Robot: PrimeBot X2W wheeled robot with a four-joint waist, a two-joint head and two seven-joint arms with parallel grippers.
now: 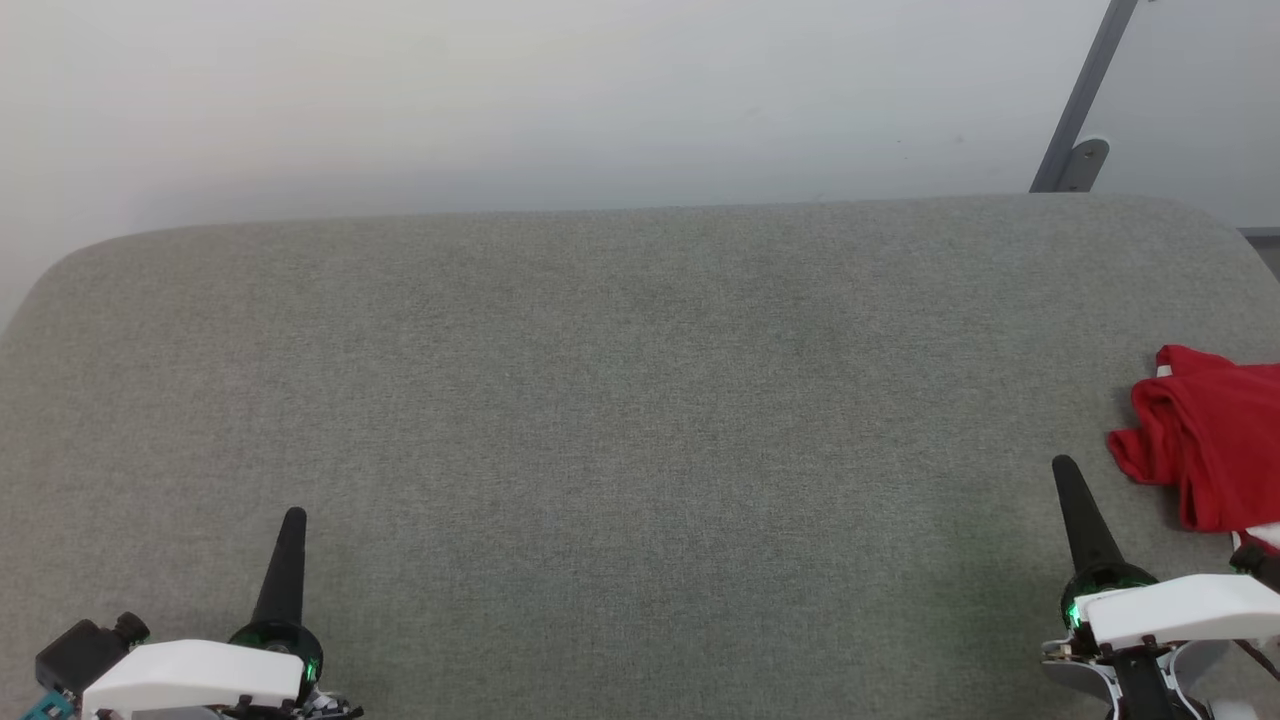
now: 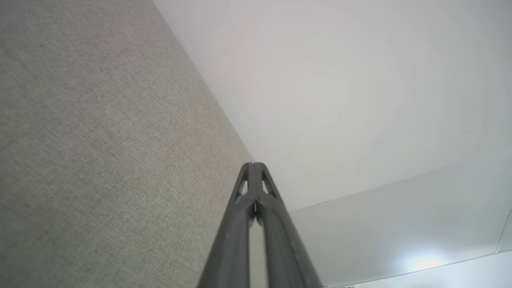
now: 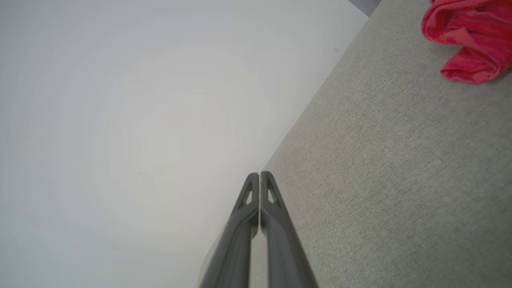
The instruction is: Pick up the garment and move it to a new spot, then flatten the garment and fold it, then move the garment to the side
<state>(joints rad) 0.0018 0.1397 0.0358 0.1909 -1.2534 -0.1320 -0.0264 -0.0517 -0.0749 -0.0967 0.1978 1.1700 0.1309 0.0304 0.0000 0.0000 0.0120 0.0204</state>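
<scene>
Nearest the head camera, the left fingers (image 1: pixel 285 570) rise from the near left of the bench (image 1: pixel 620 400) and the right fingers (image 1: pixel 1085 530) from the near right. Each pair is pressed together into a single dark spike, holding nothing and touching nothing. The garment (image 1: pixel 1210 440) lies bunched in a heap at the bench's right edge, just beyond and outboard of the right fingers and apart from them. It is partly cut off by the frame, with a sliver of white showing at its lower side. It reads as thin, soft, red cloth that will sag and trail when lifted, neither slippery nor fragile. A pinch on one of the raised folds on the heap's near left side looks the easiest hold, since collar and sleeves cannot be made out in the crumple. The bench has a grey woven cover with rounded far corners. It is flat and a little grippy by the look of it, so dragged cloth may catch. Behind it stands a plain pale wall (image 1: pixel 560 100), with a slanting grey metal strut (image 1: pixel 1090 90) at the far right.
</scene>
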